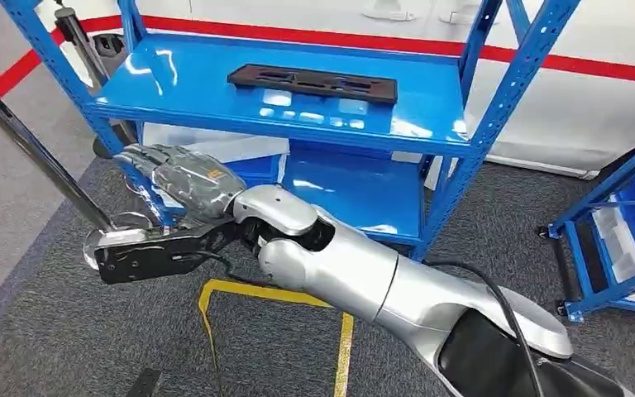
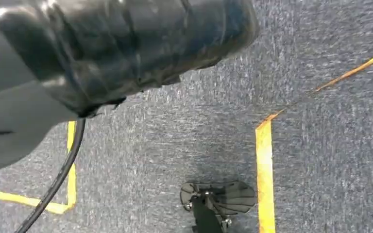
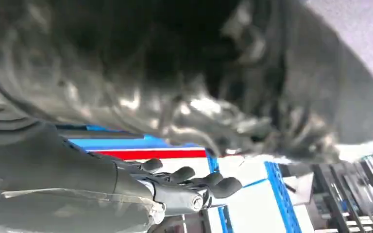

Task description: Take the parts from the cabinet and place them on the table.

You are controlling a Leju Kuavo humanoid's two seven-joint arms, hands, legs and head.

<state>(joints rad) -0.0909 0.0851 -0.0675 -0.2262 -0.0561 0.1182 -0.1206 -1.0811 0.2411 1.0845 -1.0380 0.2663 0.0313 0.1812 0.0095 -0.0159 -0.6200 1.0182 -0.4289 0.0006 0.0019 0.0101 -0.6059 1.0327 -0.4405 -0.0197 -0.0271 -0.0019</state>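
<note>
Right hand (image 1: 178,178) below cabinet (image 1: 298,112) shelf, fingers (image 3: 213,182) seemingly apart, empty; part (image 1: 312,83) on shelf.

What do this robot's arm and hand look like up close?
The right arm has smooth, rounded silver shells with black joints and a black cable along it. The right hand is grey, wrapped in clear crinkled plastic with a small orange mark, and has dark fingers.
</note>
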